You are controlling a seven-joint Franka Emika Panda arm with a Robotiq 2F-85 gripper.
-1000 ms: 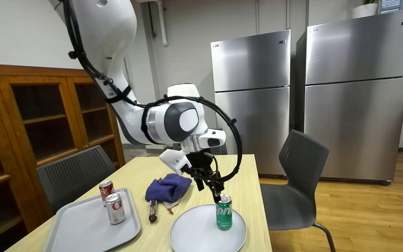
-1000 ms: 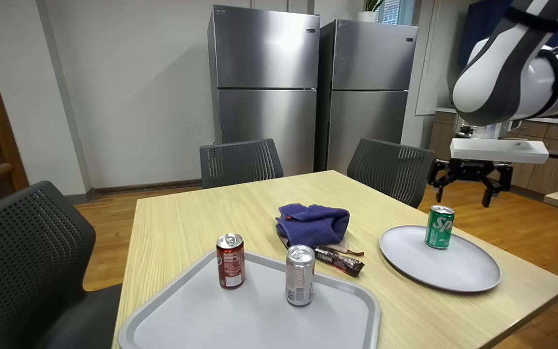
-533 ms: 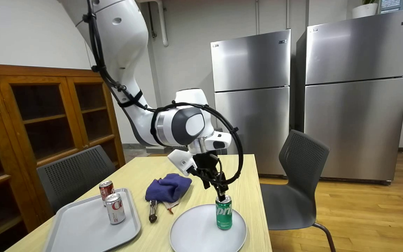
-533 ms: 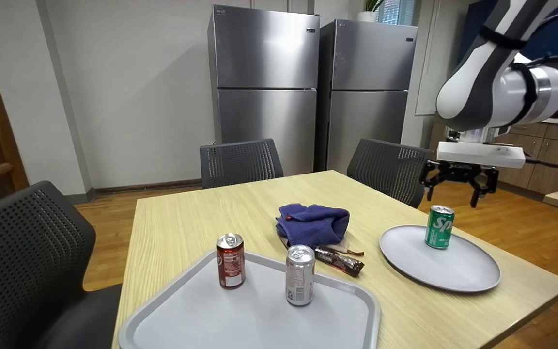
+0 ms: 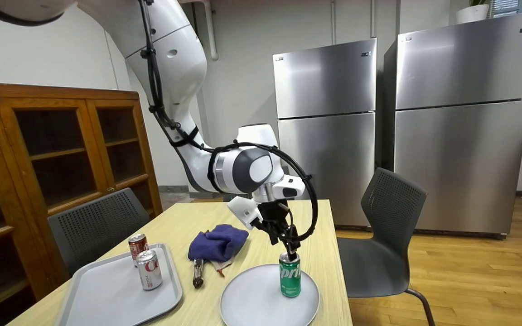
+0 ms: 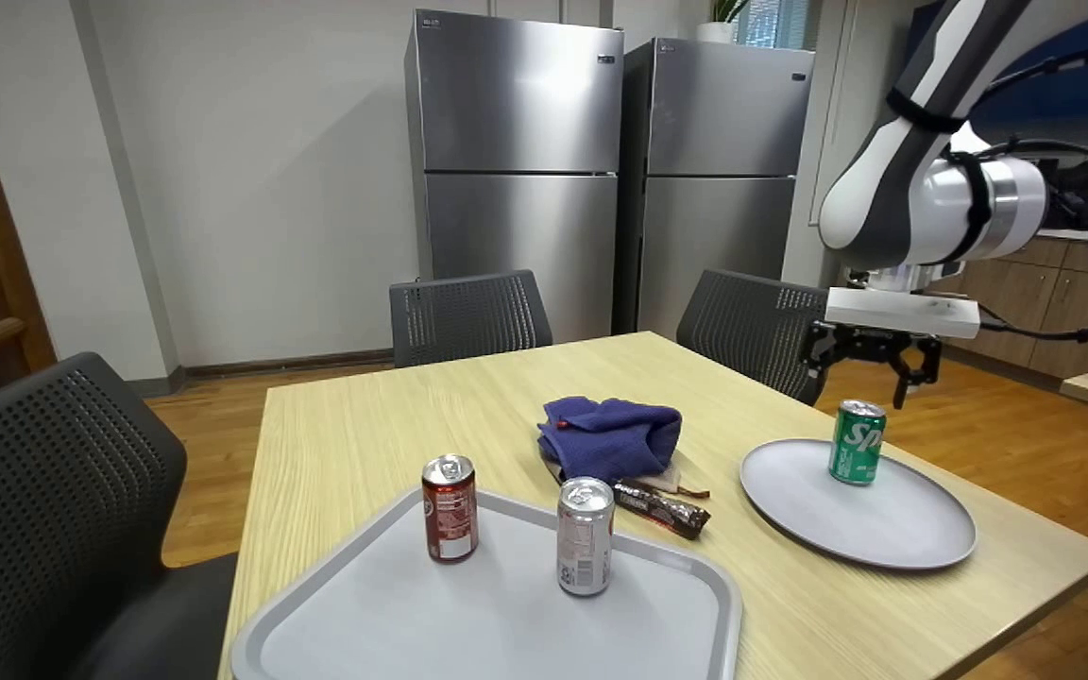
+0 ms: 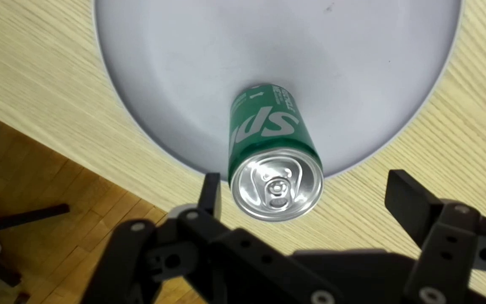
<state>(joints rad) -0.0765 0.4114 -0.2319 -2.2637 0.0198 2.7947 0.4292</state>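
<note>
My claw is spread wide, two dark fingers either side of the green Sprite can in the wrist view, thin gap on one flank, broad gap on the other. It hangs right by the can's top. Can: upright, green body, darker green band just under the lid, big white slanted letters, I read "Sp" from the wrist, small white print plus an arrow down near the base. Lid is bare silver, round, very shiny, glare spots, pull tab lying flat in the middle. Walls look smooth. It stands on the pale grey round plate below the claw, off-centre, nearer the rim on the claw's side in the wrist view, with a faint shadow on the plate at its base. Plate has a couple of small dark marks. Under that, also below the claw, the light wood-grain counter. Away from the claw, across the counter, in both exterior views: crumpled purple-blue cloth, dark wrapped bar just beside it. Farther from the claw again, grey tray with a red can and a silver can, both upright; I see them apart in an exterior view. Dark grey chair behind the claw there, pair of steel refrigerators well beyond.
</note>
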